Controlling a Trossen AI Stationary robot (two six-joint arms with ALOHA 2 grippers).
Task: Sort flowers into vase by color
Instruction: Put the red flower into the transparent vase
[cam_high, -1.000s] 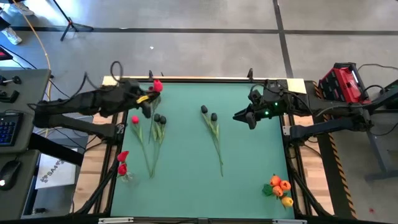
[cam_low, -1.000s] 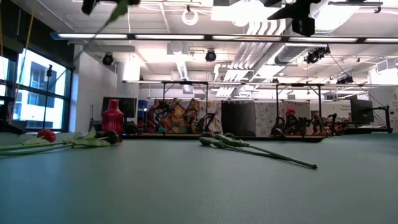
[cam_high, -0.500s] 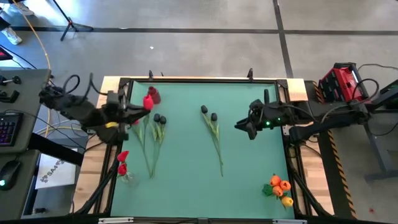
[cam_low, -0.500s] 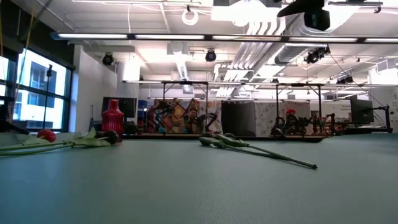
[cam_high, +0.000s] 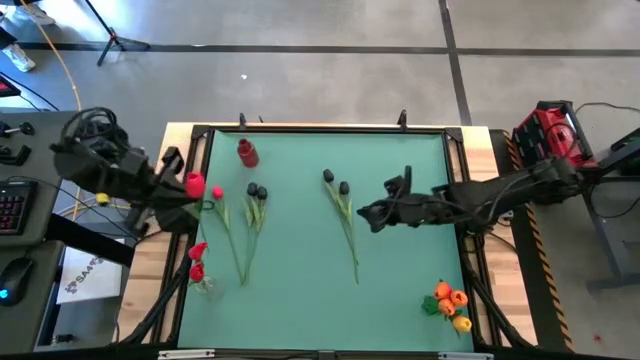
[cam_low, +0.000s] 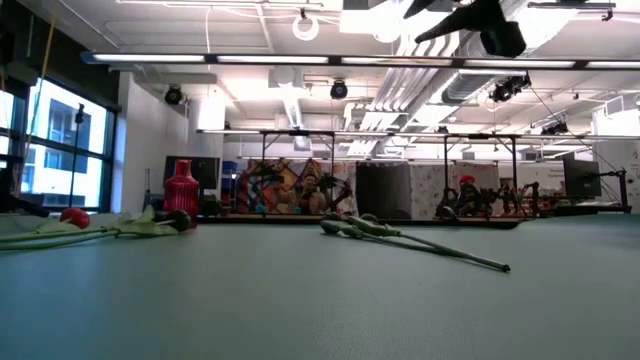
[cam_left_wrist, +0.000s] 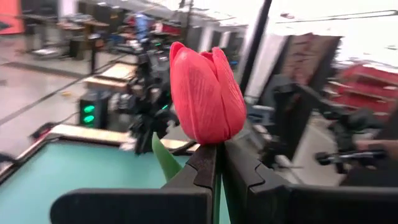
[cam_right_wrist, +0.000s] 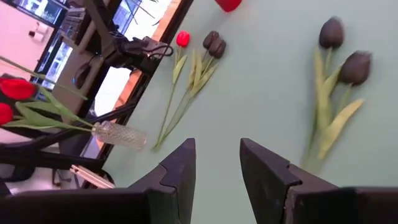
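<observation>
My left gripper hangs over the table's left edge, shut on a red tulip whose head stands past the fingertips. Another red tulip and two black ones lie on the green mat at the left. Two more black tulips lie near the middle. My right gripper hovers open just right of those, nothing between its fingers. A glass vase with red tulips stands at the near left. Orange-yellow flowers stand at the near right. My left gripper pinches the red tulip's stem just below the head between its two fingers, which point about level. The head sits upright right past the fingertips, and a green leaf sticks out beside them. The tulip is lifted clear of the table; the fingers hide only part of the stem.
A small red vase stands at the far left of the mat and shows in the low view. The table's frame runs round the mat. The mat's middle front holds nothing.
My left gripper has swung from beside the red vase toward the table's left and near edges, rising and turning, carrying the red tulip out over the left edge. My right gripper has gone toward the table's middle and near edge, sinking a little and rolling.
</observation>
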